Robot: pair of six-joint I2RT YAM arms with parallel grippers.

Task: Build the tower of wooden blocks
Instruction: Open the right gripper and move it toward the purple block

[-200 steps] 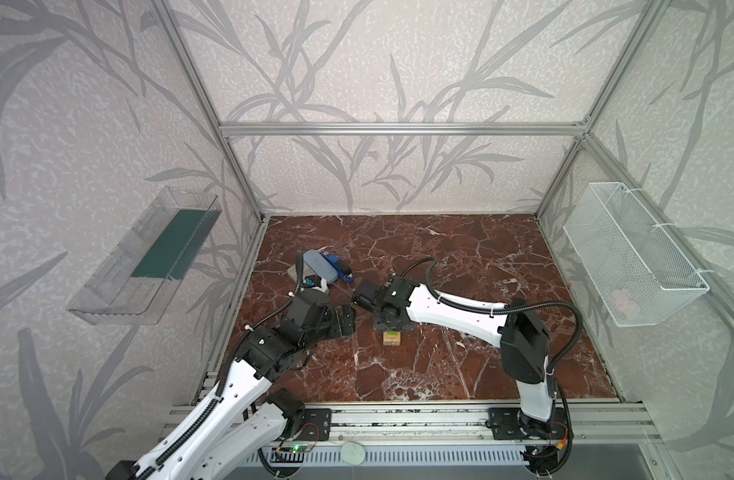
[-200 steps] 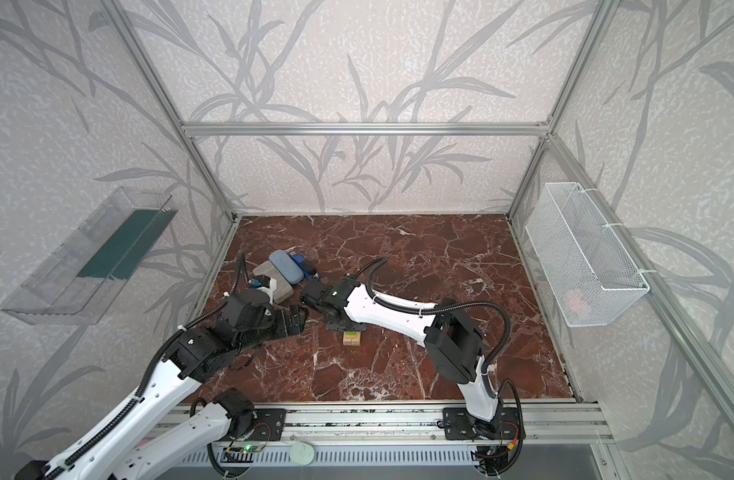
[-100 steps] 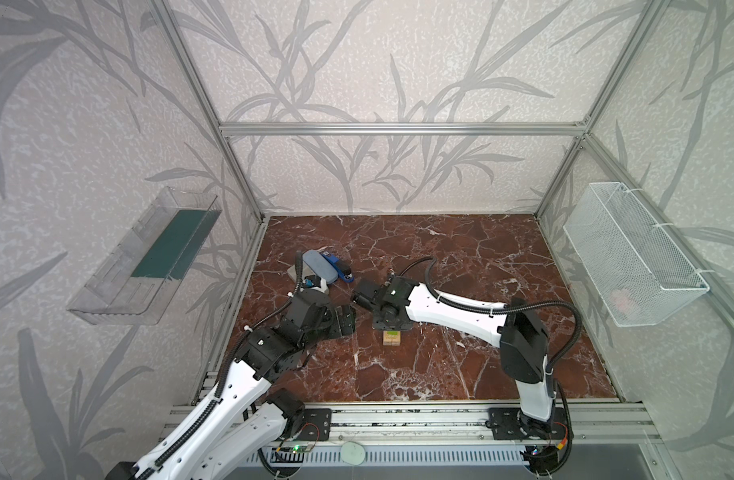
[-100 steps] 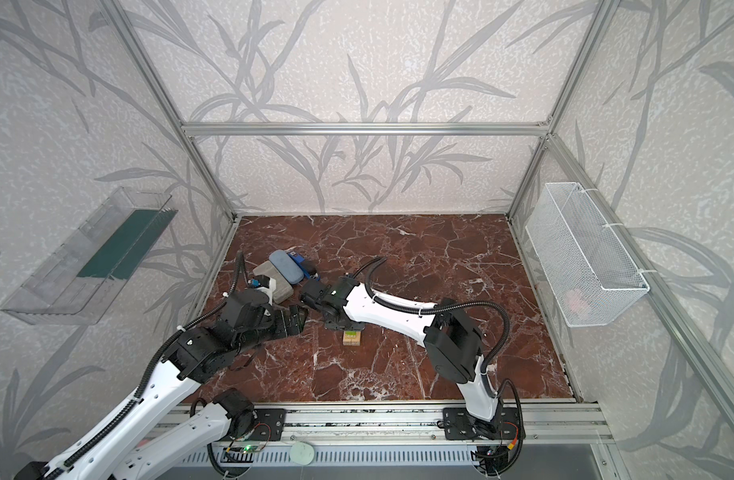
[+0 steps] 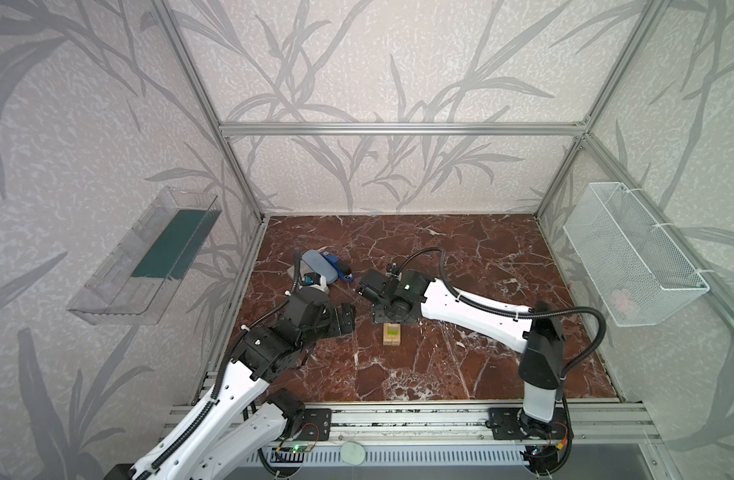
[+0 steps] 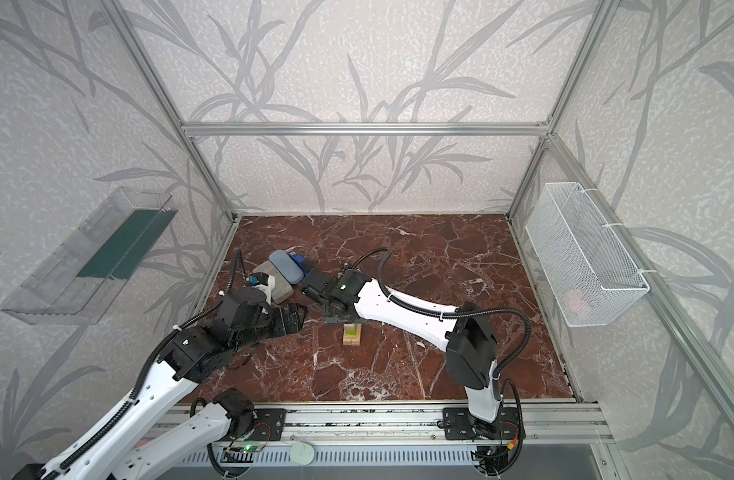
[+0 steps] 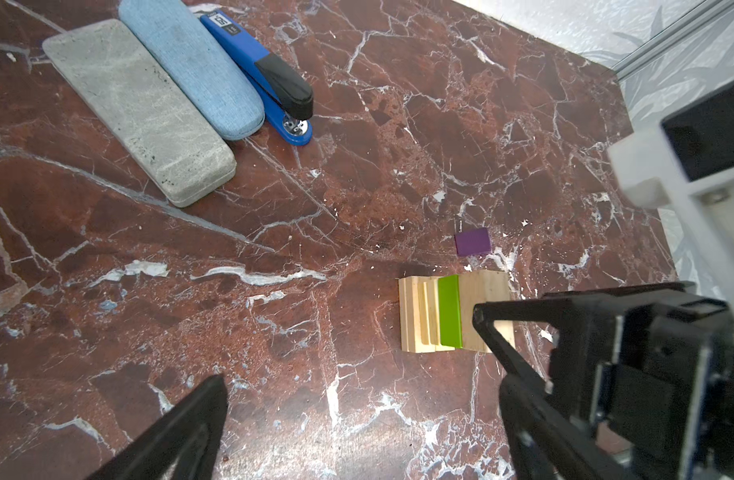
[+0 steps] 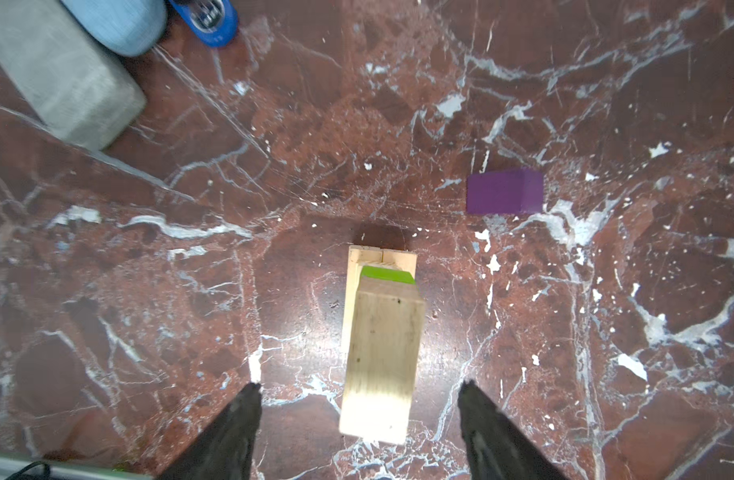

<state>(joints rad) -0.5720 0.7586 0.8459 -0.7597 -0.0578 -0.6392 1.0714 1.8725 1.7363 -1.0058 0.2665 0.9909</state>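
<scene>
The tower (image 5: pixel 392 335) is standing near the middle of the counter (image 5: pixel 461 249), a little toward the near edge, and it is looking close to finished. Several layers of pale wood blocks (image 7: pixel 415 316) are sitting stacked. The lime-green brick (image 7: pixel 450 311) is sitting high in the stack against a pale top brick (image 8: pixel 382 353); whether beside or beneath it I cannot tell.

What is remaining, by my judgement, is the purple block (image 8: pixel 504 192). It is lying flat on the counter near the tower's foot, apart from it, and the right arm (image 5: pixel 473 309) is hiding it in both top views.

The right jaws are hanging straight above the tower, standing well apart. One is sitting on each side of the pale top brick with counter showing in both gaps, so they are gripping nothing. The left jaws are hovering just left of the tower, spread wide and empty, touching nothing.
</scene>
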